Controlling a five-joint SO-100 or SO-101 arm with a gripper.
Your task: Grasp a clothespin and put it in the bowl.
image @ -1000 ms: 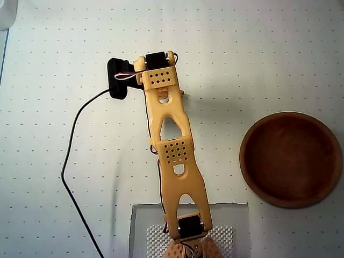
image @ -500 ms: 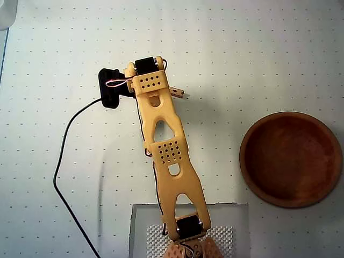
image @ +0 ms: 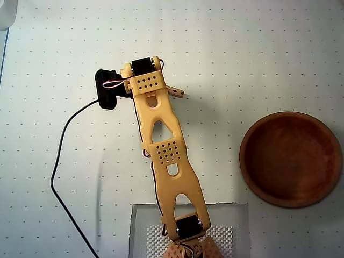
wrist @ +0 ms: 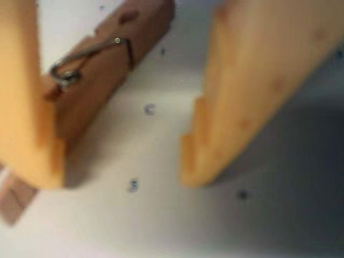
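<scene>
Arm (image: 161, 156) nudged left; jaws spread beside clothespin (wrist: 102, 70).

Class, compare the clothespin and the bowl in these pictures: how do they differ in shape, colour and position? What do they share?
Shape: the clothespin is slim and straight with a metal spring; the bowl is round with a thick rim.
Colour: the clothespin is light wood, the bowl reddish-brown.
Position: in the overhead view the clothespin peeks out beside the arm's end, mostly hidden; the bowl sits far right, fully visible and empty.
Both look wooden and rest on the dotted mat.
</scene>
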